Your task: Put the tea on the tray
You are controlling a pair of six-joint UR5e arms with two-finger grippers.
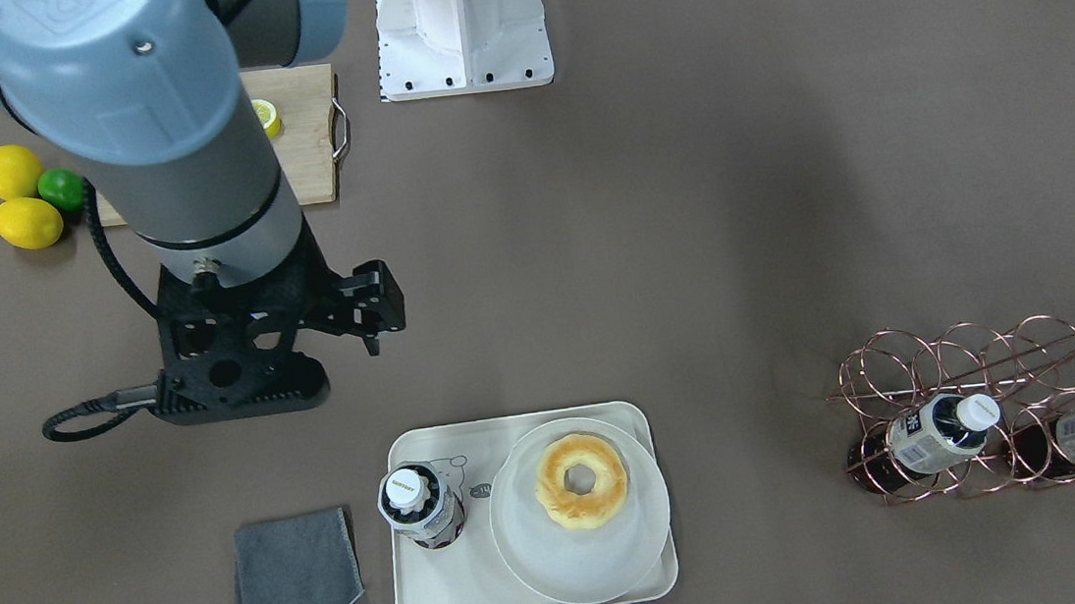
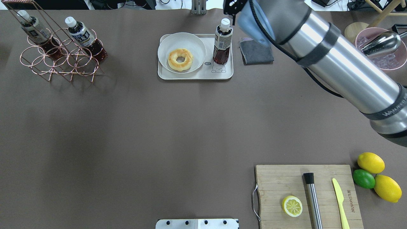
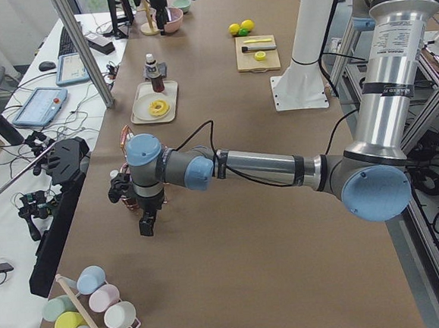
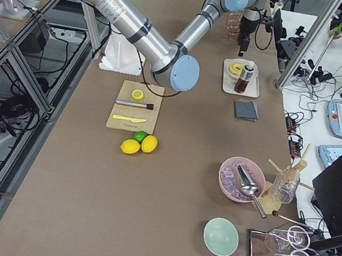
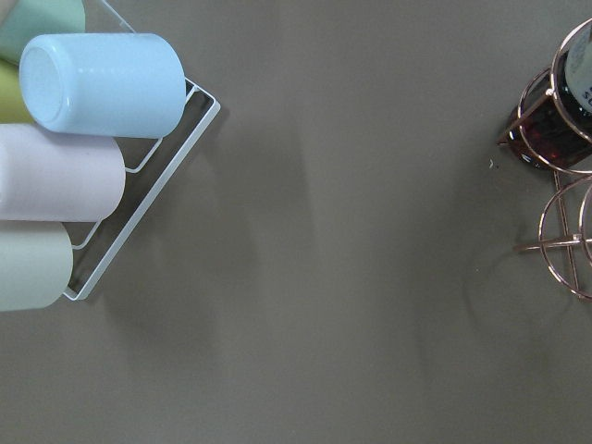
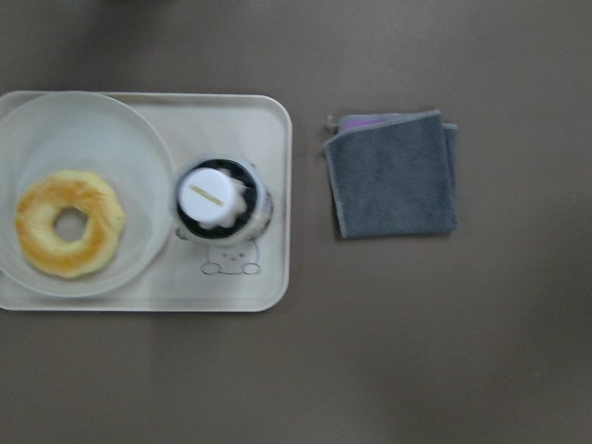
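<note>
Cream-white plastic tray is topped by upright white-capped dark tea bottle; right end effector is held pointing down nearby, openness cannot be told.

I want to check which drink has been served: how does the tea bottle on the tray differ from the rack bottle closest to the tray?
Pose: the tea stands upright, while the rack bottle lies slanted.
Support: the tea sits on the tray beside the plate holding a doughnut. The rack bottle rests in the copper wire rack next to another bottle.
Shared: white caps, dark reddish-brown drink, printed labels.
</note>
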